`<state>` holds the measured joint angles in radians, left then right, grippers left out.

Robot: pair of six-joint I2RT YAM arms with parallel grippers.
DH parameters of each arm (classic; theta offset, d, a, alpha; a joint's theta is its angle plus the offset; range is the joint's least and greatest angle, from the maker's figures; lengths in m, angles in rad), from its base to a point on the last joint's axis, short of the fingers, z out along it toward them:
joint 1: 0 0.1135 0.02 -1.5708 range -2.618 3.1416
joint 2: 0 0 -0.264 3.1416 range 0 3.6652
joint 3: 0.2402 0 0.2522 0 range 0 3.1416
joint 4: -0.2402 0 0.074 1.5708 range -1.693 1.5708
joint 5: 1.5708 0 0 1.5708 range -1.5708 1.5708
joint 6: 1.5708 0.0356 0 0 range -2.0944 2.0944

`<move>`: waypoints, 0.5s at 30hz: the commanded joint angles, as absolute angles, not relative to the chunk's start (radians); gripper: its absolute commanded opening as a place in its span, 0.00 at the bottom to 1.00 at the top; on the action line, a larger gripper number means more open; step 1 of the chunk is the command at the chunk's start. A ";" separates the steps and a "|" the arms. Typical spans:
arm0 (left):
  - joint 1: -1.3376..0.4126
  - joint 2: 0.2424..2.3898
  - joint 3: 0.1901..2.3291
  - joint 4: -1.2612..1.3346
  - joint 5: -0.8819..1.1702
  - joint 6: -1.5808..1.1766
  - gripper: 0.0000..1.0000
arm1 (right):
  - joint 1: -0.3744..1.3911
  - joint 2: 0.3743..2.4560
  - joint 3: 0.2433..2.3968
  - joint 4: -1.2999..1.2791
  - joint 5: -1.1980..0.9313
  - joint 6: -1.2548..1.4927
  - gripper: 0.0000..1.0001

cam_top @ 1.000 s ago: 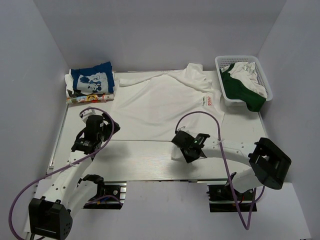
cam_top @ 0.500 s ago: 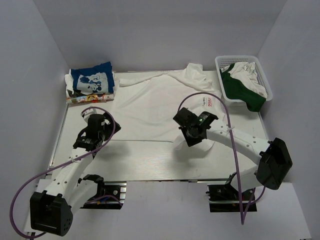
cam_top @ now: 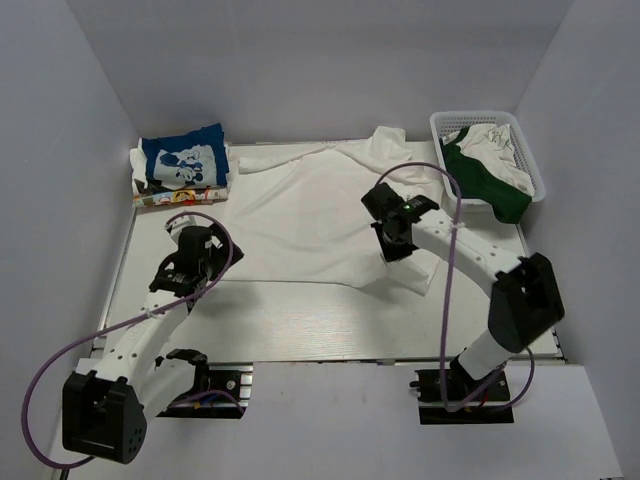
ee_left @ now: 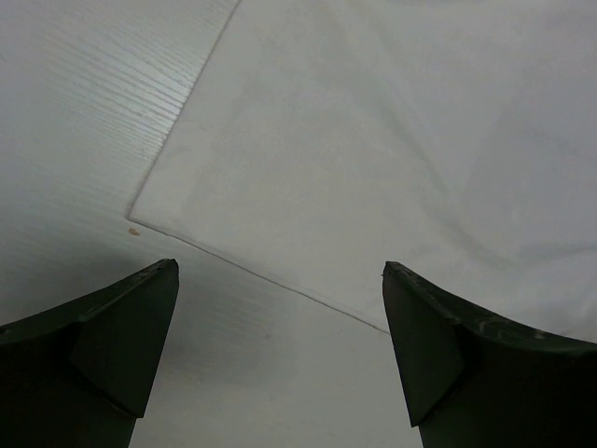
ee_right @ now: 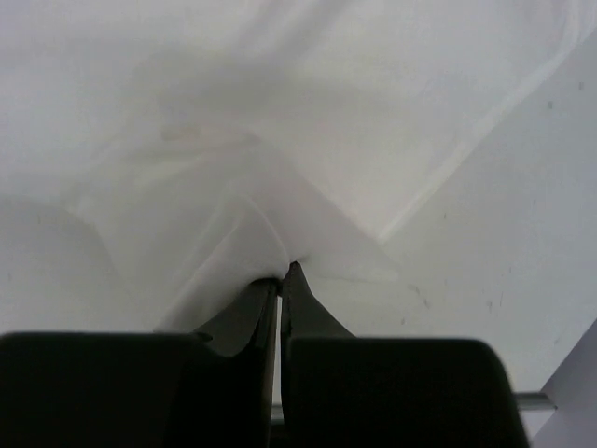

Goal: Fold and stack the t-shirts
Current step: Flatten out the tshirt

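The large white t-shirt (cam_top: 300, 215) lies spread on the table. Its red logo panel is hidden under the right arm and the lifted cloth. My right gripper (cam_top: 392, 228) is shut on a fold of the shirt's near right part and holds it up over the shirt. The right wrist view shows the jaws (ee_right: 283, 269) pinched on the white cloth (ee_right: 280, 140). My left gripper (cam_top: 185, 262) is open and empty by the shirt's near left corner. In the left wrist view (ee_left: 280, 280) that hem corner (ee_left: 149, 207) lies just ahead. The blue shirt (cam_top: 183, 160) lies folded at the back left.
A white basket (cam_top: 446, 180) with green and white clothes stands at the back right. The blue shirt rests on another folded garment (cam_top: 165, 199). Bare table (cam_top: 300, 320) runs along the near side. White walls enclose the table.
My right gripper has carried the shirt's near right part from the near middle toward the far right, folding it over. The left gripper has barely moved.
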<state>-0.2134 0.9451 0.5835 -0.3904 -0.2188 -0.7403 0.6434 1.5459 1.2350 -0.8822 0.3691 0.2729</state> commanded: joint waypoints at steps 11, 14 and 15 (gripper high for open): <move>-0.210 1.035 0.638 -0.354 -0.193 -0.715 1.00 | 0.615 1.617 1.263 -0.997 0.131 0.213 0.00; -0.210 1.035 0.629 -0.354 -0.202 -0.715 1.00 | 0.653 1.409 0.976 -0.982 -0.140 0.314 0.00; -0.210 1.035 0.629 -0.354 -0.202 -0.704 1.00 | 0.676 1.349 0.909 -0.992 -0.171 0.336 0.20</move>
